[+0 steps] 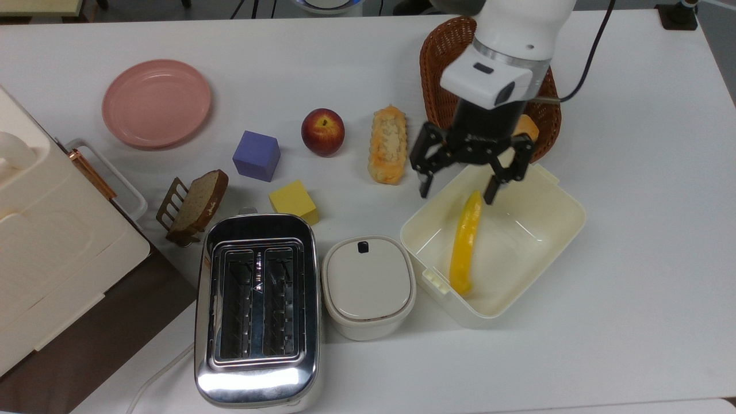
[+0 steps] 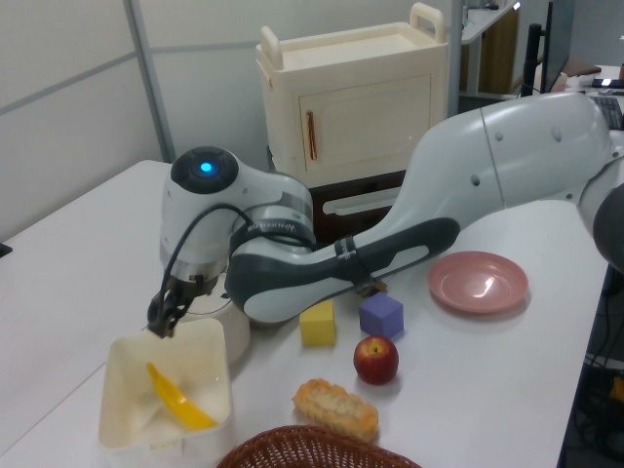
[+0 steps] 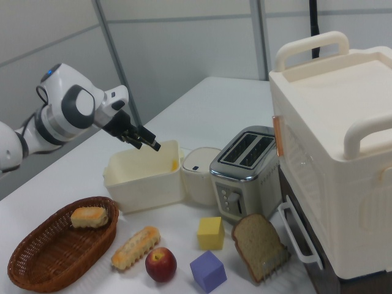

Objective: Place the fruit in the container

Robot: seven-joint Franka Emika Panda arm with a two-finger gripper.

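The banana (image 1: 464,244) is lying inside the cream container (image 1: 556,241), leaning on its wall. The end effector (image 1: 458,191) is hovering above, fingers spread wide, gripping nothing. The right view is revealing one bread roll (image 3: 89,216) in the wicker basket (image 3: 43,263).

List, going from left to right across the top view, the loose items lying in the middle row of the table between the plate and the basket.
purple cube → red apple → crusty bread stick → open gripper, which hangs over the cream container where the banana lies.
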